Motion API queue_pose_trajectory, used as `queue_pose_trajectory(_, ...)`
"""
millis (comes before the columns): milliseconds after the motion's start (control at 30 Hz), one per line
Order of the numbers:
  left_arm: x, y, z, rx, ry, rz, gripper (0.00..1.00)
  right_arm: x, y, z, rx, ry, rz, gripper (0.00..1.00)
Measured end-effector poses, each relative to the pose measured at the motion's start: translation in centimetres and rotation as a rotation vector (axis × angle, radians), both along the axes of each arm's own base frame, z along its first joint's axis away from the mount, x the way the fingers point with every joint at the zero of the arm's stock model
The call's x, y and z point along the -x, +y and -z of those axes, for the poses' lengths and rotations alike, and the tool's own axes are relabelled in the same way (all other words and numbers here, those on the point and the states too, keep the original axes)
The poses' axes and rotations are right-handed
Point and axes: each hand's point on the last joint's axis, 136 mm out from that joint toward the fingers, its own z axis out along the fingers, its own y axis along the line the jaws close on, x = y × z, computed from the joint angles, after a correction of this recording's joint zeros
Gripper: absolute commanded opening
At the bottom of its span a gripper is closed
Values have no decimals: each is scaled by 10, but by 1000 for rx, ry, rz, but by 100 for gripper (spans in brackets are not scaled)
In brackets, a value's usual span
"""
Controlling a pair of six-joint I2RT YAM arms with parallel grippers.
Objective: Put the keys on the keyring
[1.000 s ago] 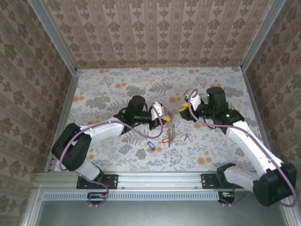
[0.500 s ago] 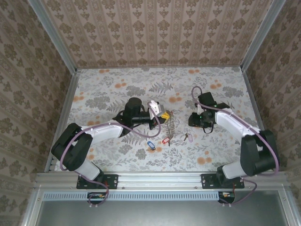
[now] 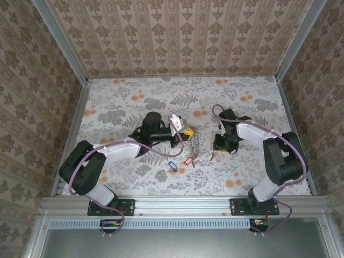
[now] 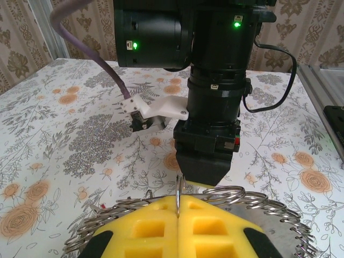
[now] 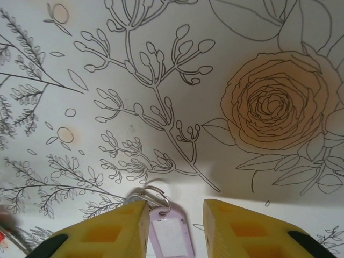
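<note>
Roughly at the middle of a flower-patterned bench (image 3: 123, 102), two robot arms facing each other across a small scatter of keys.

Left gripper (image 4: 177, 215): yellow pads pressed shut, pinching one thin wire loop of the keyring (image 3: 197, 143). Keyring itself a grey, spiky coil of metal loops, spread just right of that gripper and lying between the two arms.

Right gripper (image 5: 174, 224): pointed straight down, yellow pads narrowly apart, straddling the purple-tagged key (image 5: 170, 237) without a firm hold as yet. Tag flat on the bench between the pads, its small wire loop poking out ahead of them. Unclear whether the left pad touches the tag.

Two more loose keys nearer the arm bases: a blue-tagged key (image 3: 172, 165) and, just right of it, a red-tagged key (image 3: 188, 160), only the blue-tagged one apart from the keyring.

Handling, as a judgement only: each tagged key probably very light, stiff and low against the bench, so hard to lift without scraping the surface. Smooth plastic tag likely slippery, yet the widest part to grip. Best taken across the tag's two long edges, leaving the wire loop free for threading.

Keyring likely far heavier and floppy as a bunch, prone to sag and swing if lifted. Wire springy and thin, easy to lose from a pinch. Safer held close to the spot meant for threading.
</note>
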Motion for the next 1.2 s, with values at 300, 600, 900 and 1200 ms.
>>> queue_pose_trajectory(300, 0, 0, 0, 0, 0, 0, 0, 3, 12, 4, -59, 31, -13, 25)
queue_pose_trajectory(600, 1, 0, 1, -5, 5, 1, 0, 1, 22, 2, -98, 17, -34, 18)
queue_pose_trajectory(900, 1, 0, 1, -4, 7, 7, 0, 4, 27, 3, -78, 15, -61, 16)
queue_pose_trajectory(1200, 1, 0, 1, -6, 10, 7, 0, 3, 22, 4, -11, -5, -90, 6)
